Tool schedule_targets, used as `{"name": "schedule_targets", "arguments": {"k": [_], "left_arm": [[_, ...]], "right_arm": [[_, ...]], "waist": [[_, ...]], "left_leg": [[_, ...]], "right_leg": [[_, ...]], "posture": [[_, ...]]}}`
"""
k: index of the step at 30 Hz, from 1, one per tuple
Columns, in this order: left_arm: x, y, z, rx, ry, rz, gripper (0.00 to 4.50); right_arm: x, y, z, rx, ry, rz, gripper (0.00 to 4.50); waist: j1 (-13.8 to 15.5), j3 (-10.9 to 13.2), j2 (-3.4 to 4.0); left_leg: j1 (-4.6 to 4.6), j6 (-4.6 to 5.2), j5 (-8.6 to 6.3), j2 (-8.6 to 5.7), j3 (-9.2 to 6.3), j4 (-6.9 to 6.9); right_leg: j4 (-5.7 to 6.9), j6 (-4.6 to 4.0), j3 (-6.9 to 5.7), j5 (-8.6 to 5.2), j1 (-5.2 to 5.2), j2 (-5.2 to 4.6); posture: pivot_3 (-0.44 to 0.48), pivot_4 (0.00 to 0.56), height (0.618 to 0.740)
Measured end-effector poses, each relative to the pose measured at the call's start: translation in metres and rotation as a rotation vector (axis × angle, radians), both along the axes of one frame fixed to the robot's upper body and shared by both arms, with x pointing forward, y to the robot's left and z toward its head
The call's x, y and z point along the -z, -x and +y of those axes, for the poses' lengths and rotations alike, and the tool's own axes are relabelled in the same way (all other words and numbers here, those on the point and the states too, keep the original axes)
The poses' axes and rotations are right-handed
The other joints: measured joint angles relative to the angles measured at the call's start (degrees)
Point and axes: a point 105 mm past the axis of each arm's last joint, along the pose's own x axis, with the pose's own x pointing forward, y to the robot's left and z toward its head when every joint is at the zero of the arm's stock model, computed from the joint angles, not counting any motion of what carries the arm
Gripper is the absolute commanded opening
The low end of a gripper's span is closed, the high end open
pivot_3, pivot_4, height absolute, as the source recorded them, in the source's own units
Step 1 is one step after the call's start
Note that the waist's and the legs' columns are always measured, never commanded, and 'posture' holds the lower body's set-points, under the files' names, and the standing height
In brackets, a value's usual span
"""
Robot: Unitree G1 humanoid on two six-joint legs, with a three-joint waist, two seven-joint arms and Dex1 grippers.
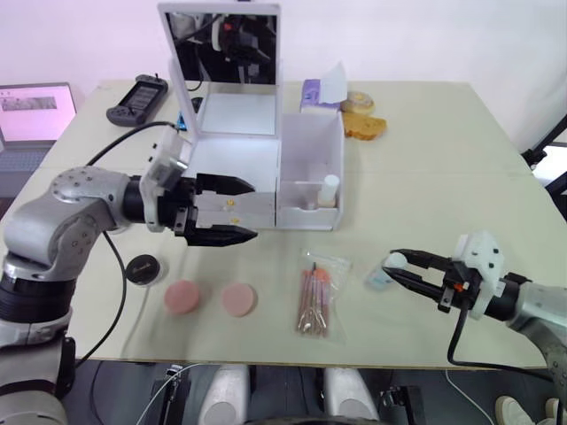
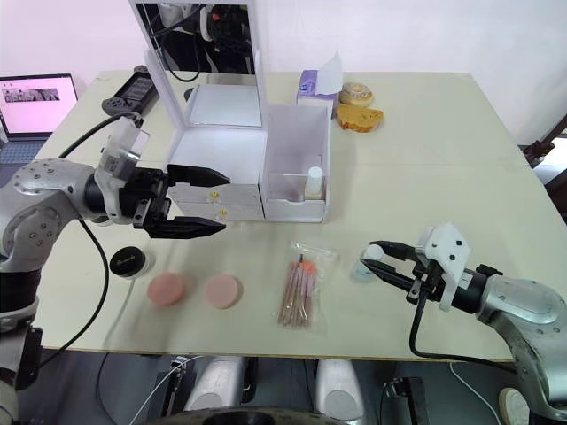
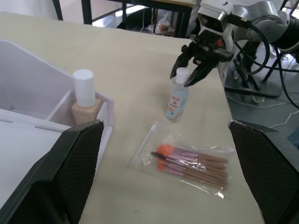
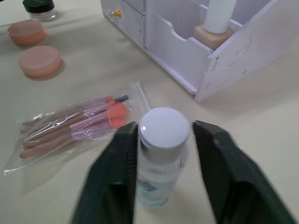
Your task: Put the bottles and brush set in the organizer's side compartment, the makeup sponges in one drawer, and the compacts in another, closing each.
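- The organizer is the biggest thing. It is a white box with a mirror lid standing up, and it sits at the back middle of the table. Both drawers look pushed in, with small gold knobs on the front.
- The side compartment is the tall open bin on the organizer's right end. The taller yellowish bottle already stands inside it, upright, behind the low front wall.
- The left gripper hovers just in front of the drawers. Its two black fingers are spread apart and hold nothing.
- The brush set lies flat near the front edge of the table, in its clear pouch. It waits for its turn.
- The two makeup sponges lie side by side, to the left of the brush set. One compact with a black lid sits near them.
- The short bottle stands upright on the table, to the right of the brush set. It is clear with a white cap and a blue label.
- The right gripper has one finger on each side of that cap. The fingers are closing in on the bottle.
- I think the step now is picking up the short bottle. Next the fingers need to finish closing on it gently, lift it straight, and carry it over the bin wall to stand beside the tall bottle.
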Motion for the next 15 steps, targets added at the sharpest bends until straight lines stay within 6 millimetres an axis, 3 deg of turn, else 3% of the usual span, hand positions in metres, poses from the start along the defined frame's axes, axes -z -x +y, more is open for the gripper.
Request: {"name": "schedule_targets", "arguments": {"k": [7, 10, 13, 15], "left_arm": [[-0.001, -0.001, 0.0, -0.003, -0.001, -0.003, 4.5], [-0.001, -0.001, 0.001, -0.005, -0.001, -0.002, 4.5], [-0.001, -0.002, 0.003, -0.018, 0.002, -0.003, 4.5], [-0.004, -0.005, 0.014, -0.077, 0.03, -0.01, 4.5]], "right_arm": [[-0.001, 0.001, 0.0, -0.013, 0.0, 0.011, 0.68], [-0.011, -0.002, 0.001, -0.031, -0.014, 0.013, 0.68], [-0.036, -0.01, 0.004, -0.054, -0.034, -0.027, 0.68], [-0.076, -0.027, 0.012, -0.084, -0.08, -0.132, 0.68]], "waist": [[0.02, 0.0, 0.0], [-0.1, 0.0, 0.0], [-0.12, 0.01, 0.01], [-0.92, 0.05, 0.08]], "left_leg": [[0.0, 0.0, 0.0, 0.0, 0.0, 0.0], [0.0, 0.0, 0.0, 0.0, 0.01, 0.01], [0.01, 0.0, 0.0, 0.01, 0.0, 0.0], [0.01, 0.0, 0.0, 0.03, 0.09, 0.0]], "right_leg": [[0.0, 0.0, 0.0, 0.0, 0.0, 0.0], [0.0, 0.0, 0.0, 0.0, 0.0, 0.0], [0.01, -0.01, 0.0, 0.0, -0.01, 0.0], [0.02, -0.08, 0.04, 0.06, -0.11, -0.01]], "posture": [[0.0, 0.15, 0.74], [0.0, 0.15, 0.74], [0.0, 0.15, 0.74], [0.0, 0.15, 0.74]]}}
